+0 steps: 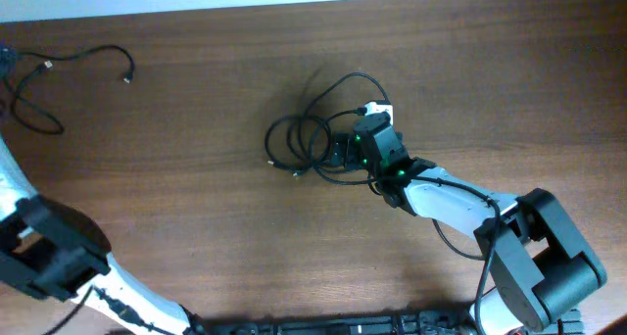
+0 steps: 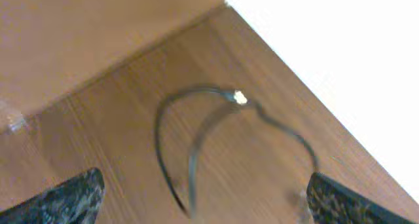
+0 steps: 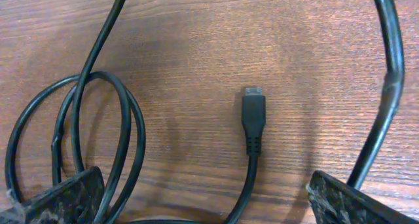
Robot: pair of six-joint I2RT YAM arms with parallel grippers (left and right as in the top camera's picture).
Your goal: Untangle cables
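A tangle of black cable (image 1: 312, 139) lies coiled at the table's middle. My right gripper (image 1: 345, 150) is open and low over the coil. In the right wrist view its fingers (image 3: 206, 198) straddle a black cable end with a small connector (image 3: 253, 112), with loops (image 3: 98, 132) at the left finger. A second black cable (image 1: 59, 75) lies at the far left. My left gripper (image 2: 203, 201) is open above it; that cable's light-tipped end (image 2: 239, 98) shows in the left wrist view.
The wooden table (image 1: 196, 227) fills the overhead view. The table's far edge (image 2: 314, 99) with a bright white area beyond it runs across the left wrist view. My left arm (image 1: 49, 252) is at the lower left corner.
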